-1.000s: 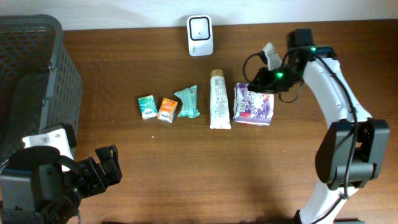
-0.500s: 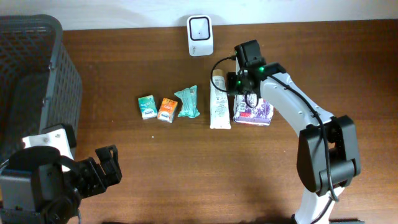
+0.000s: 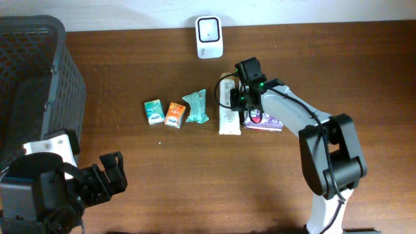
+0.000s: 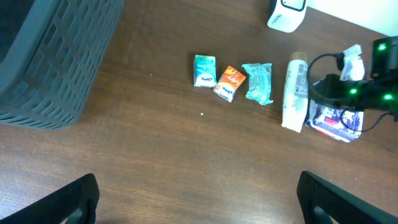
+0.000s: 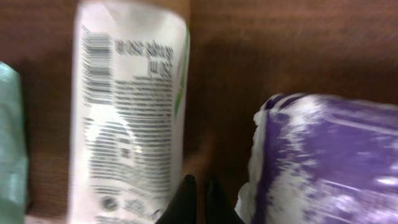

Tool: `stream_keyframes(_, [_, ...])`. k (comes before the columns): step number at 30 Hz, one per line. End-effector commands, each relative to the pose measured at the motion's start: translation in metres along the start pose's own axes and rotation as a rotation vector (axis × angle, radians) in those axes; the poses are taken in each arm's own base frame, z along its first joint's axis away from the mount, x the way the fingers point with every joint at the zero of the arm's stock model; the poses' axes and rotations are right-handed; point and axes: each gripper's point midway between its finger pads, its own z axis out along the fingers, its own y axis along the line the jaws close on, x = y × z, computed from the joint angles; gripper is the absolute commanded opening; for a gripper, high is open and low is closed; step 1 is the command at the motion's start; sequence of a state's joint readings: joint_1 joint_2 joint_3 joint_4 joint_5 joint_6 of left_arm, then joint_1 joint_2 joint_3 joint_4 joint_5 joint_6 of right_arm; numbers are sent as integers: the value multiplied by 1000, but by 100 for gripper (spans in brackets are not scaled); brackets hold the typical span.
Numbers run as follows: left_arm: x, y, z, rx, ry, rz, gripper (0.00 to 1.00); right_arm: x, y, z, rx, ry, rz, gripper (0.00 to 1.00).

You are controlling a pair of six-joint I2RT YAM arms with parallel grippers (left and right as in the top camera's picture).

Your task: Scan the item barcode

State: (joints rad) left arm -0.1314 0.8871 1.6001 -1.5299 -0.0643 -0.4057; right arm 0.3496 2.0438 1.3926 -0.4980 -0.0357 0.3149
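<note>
Barcode scanning looks barely started: no item has been lifted toward the white scanner (image 3: 209,37), which stands at twelve o'clock on the surface (image 3: 195,169). Five items lie in a row across the middle: a teal packet (image 3: 153,111), an orange packet (image 3: 175,114), a green wrapped pack (image 3: 195,107), a white tube (image 3: 227,107) and a purple pouch (image 3: 265,118). The right pincer (image 5: 198,194) is fully closed and empty, its tips low in the gap between tube and pouch. The tube's barcode faces up. The left pincer (image 3: 112,174) waits spread wide at seven o'clock, holding nothing. Grasping, presenting and scanning all appear left to do.
</note>
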Motion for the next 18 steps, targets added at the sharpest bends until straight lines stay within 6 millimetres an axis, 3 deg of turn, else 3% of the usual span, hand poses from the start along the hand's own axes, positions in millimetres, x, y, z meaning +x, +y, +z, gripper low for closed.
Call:
stream_keyframes(1, [0, 2, 0, -11, -4, -6, 99, 18, 28, 9, -58, 44, -38, 4])
stream_keyframes(5, [0, 2, 0, -11, -4, -6, 99, 28, 80, 6, -130, 27, -132, 4])
stream_keyframes(9, [0, 2, 0, -11, -4, -6, 99, 20, 103, -2, -158, -8, -167, 4])
stream_keyframes(13, [0, 2, 0, -11, -4, -6, 99, 11, 107, -16, -153, 1, -220, 5])
stream_keyframes(18, [0, 2, 0, -12, -4, -6, 99, -34, 69, -74, 4, -11, -159, 9])
